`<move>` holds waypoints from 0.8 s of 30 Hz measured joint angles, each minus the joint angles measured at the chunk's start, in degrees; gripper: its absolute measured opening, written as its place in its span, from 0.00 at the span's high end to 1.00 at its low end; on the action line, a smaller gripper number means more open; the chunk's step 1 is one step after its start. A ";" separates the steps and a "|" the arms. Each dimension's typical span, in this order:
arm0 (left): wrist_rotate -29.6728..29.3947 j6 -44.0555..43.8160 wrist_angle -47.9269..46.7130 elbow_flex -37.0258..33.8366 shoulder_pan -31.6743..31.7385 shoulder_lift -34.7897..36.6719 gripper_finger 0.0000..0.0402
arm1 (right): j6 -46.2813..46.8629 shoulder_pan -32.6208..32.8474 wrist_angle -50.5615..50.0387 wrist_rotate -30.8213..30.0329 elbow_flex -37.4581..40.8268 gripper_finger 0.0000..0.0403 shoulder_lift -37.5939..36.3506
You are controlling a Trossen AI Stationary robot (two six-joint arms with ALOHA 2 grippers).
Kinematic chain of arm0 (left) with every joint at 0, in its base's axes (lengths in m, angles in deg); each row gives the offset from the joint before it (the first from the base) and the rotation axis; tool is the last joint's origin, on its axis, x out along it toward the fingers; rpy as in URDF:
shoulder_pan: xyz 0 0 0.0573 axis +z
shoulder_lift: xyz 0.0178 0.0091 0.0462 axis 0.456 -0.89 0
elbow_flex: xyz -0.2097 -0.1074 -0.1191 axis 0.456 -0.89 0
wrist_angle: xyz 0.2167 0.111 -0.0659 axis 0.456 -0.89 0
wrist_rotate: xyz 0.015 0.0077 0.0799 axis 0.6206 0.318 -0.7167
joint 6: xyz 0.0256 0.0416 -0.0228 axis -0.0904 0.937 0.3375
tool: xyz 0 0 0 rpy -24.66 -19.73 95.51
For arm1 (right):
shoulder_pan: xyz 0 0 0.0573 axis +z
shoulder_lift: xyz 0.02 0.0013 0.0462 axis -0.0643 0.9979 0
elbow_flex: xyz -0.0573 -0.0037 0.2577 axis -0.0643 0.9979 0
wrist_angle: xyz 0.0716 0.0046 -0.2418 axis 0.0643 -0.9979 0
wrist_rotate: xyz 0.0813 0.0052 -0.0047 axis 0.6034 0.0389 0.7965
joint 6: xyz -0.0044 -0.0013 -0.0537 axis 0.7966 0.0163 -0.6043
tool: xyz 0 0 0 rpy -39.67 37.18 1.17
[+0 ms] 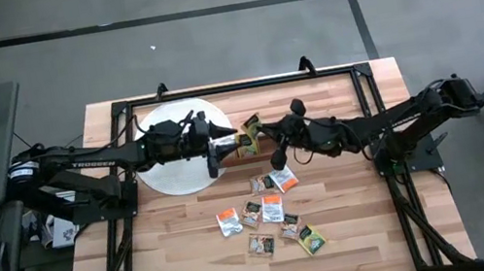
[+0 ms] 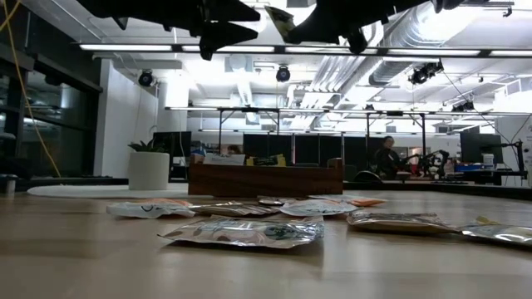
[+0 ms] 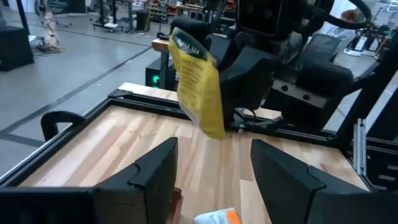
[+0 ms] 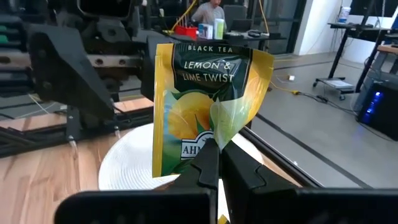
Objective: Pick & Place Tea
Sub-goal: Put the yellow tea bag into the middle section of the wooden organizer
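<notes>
Right gripper (image 4: 214, 163), clamped on the upright yellow-green foil tea sachet (image 4: 202, 109), presents it just right of the half-open left gripper (image 3: 208, 177), apparently for handover.

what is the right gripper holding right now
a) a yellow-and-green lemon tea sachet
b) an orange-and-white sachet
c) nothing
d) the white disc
a: the right wrist view shows the right gripper shut on a yellow-and-green sachet printed with lemon and lime twist, held up above the table facing the open left gripper.
</notes>
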 joint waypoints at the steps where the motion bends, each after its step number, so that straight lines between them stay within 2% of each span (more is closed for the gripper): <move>1: -0.01 0.00 0.00 0.00 0.00 0.00 0.50 | -0.13 -0.22 0.33 0.07 0.00 1.00 0.00; 6: -0.03 0.00 0.00 0.00 0.01 0.00 0.50 | -0.60 -0.81 1.81 2.18 -0.01 1.00 0.05; 12: -0.03 0.00 0.41 0.00 0.00 0.00 0.50 | -0.47 -0.78 4.66 3.48 -0.67 1.00 3.75; 24: -1.37 -0.02 1.24 0.00 0.01 0.00 0.50 | -4.91 -0.61 -3.07 4.32 -13.31 1.00 11.40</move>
